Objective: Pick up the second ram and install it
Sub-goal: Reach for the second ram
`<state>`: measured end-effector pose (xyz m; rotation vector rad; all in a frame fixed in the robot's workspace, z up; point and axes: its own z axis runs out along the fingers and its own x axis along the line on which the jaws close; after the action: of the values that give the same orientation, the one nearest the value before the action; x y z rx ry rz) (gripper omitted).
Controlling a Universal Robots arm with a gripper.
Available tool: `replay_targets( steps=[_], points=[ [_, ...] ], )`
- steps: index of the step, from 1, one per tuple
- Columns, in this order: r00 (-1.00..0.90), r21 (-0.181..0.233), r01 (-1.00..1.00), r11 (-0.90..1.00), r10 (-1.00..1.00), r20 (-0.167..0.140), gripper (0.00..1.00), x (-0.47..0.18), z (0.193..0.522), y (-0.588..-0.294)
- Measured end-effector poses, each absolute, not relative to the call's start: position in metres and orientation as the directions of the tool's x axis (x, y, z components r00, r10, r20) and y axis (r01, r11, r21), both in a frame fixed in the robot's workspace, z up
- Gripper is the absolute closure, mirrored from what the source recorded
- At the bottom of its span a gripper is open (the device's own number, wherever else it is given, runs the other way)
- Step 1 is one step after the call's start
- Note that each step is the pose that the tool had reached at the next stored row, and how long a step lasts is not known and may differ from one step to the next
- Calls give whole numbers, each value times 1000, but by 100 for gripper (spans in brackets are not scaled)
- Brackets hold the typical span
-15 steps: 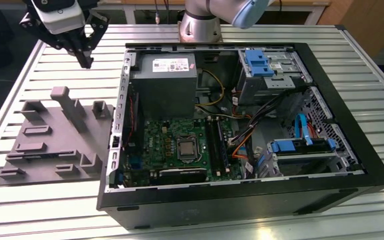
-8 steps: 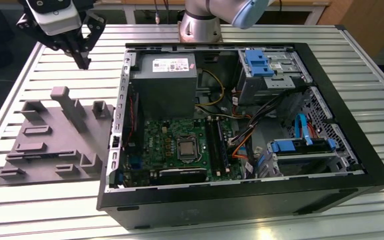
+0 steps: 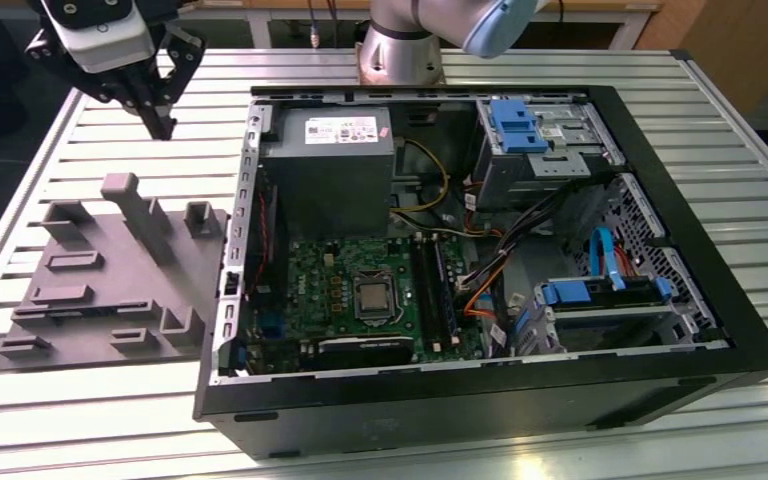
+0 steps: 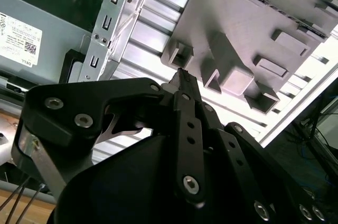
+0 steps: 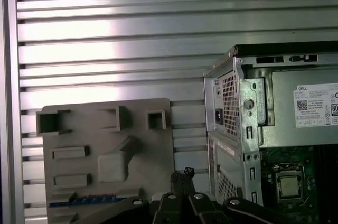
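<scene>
fingertips pinched together to a single point, nothing visible between them. the gripper (image 3: 167, 128) hangs point-down and touches nothing. in the exterior view it sits near the far corner of the grey tray (image 3: 91, 300), clear of the tray's upright posts, with the slatted metal table (image 3: 91, 140) behind it.

in the second wrist view the closed tip (image 4: 182, 75) points at the tray's post end (image 4: 227, 18), right by the square pockets. in the first wrist view the tip (image 5: 182, 175) shows between the tray's edge (image 5: 148, 150) and the corner of the open computer case (image 5: 232, 102).

the second ram (image 5: 79, 201) – a thin, dark bluish strip – appears to lie flat in a recess of the tray, at the end away from the posts. the gripper is well apart from it; i can't make out more of the stick than that.

to the exterior view's right of the tray, just beside it, the computer case (image 3: 491, 400) lies on its side with the panel off. inside are the grey power supply (image 3: 331, 175) at the far end and the green motherboard (image 3: 324, 280) below it. the silver processor (image 3: 372, 295) sits mid-board, with the long dark memory slots (image 3: 432, 290) beside it. the arm (image 3: 404, 45) rises at the back of the table, behind the case.
</scene>
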<state>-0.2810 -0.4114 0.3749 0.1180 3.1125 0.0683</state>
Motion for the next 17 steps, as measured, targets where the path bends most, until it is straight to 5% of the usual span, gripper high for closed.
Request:
replay_targets(
  steps=[17],
  points=[
    [-997,45,75,996,76,-24,89,-296,373,-412]
  ],
)
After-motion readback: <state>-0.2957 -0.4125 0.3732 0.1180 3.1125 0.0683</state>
